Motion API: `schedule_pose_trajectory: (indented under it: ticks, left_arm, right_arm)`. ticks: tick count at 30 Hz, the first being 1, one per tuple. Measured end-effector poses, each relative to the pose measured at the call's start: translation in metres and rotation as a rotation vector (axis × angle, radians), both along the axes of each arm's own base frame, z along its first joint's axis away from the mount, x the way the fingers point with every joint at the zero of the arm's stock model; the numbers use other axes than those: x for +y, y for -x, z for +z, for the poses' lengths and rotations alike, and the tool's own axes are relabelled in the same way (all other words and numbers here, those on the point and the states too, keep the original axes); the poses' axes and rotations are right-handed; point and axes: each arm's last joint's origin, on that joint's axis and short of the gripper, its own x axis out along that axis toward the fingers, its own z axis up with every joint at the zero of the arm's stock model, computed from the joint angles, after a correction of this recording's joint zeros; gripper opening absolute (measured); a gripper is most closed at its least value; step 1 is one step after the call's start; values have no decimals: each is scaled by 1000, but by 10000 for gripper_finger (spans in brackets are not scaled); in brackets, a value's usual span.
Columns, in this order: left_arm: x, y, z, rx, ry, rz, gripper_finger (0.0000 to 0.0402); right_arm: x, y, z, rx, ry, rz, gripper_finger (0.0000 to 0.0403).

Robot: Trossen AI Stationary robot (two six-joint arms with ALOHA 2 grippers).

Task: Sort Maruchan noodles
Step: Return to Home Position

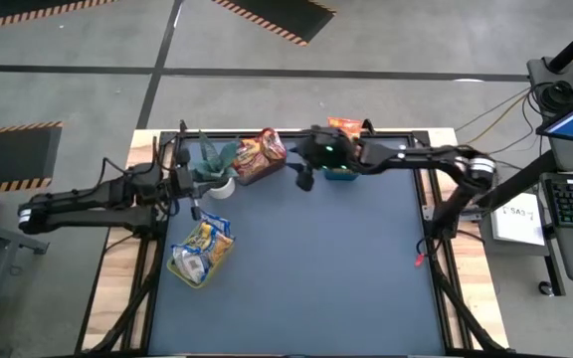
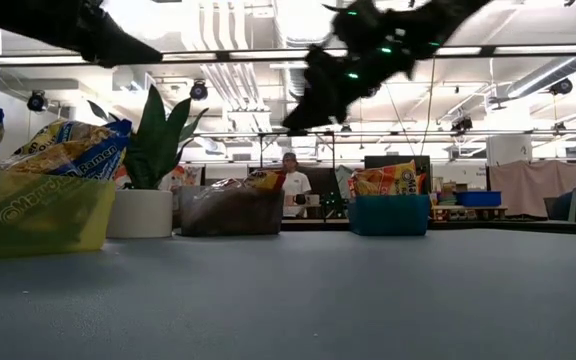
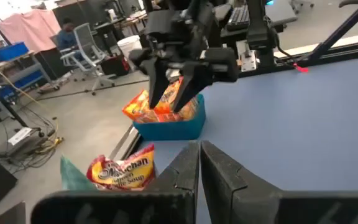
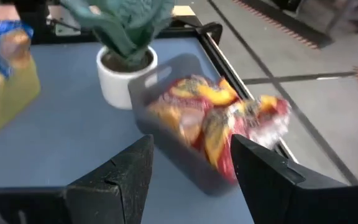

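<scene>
- The noodles all lie in bins, none loose: red packs (image 1: 260, 151) heaped in the dark bin (image 2: 230, 215) at the far edge, orange packs (image 1: 344, 126) in the blue bin (image 2: 388, 215) to its right, yellow-and-blue packs (image 1: 207, 244) in the yellow bin (image 2: 33, 215) at the near left
- The right gripper (image 1: 304, 179) hangs in the air between the dark and blue bins, jaws half open, nothing in them
- The left gripper (image 3: 199, 163) is raised beside the plant (image 2: 153, 150), jaws closed together, empty
- Risk: the red packs stand above the dark bin's rim, so a low sweep of the right arm heading home could drag one out
- Risk: the left arm is close to the leaves, and a careless turn could tip the pot (image 2: 140, 213)
- The mat (image 1: 346, 278) is smooth blue-grey, so I judge a bumped bin would slide
- Beyond is an open workshop with desks, where a person (image 2: 290, 185) stands far behind
</scene>
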Motion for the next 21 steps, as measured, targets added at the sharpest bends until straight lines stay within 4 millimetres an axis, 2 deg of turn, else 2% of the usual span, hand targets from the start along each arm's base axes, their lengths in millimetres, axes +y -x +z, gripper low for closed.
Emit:
schedule_pose_trajectory:
  ticks: [5, 11, 21]
  left_arm:
    - [-1, 9, -9, -22, -5, 3, 0]
    - [-4, 27, -7, -127, -14, 5, 0]
    - [-8, 52, -32, -270, 26, 17, 0]
  right_arm:
    - [17, 46, -9, -44, 103, 33, 206]
    - [29, 100, -13, -158, 186, 37, 206]
    - [51, 170, -42, -366, 206, 34, 206]
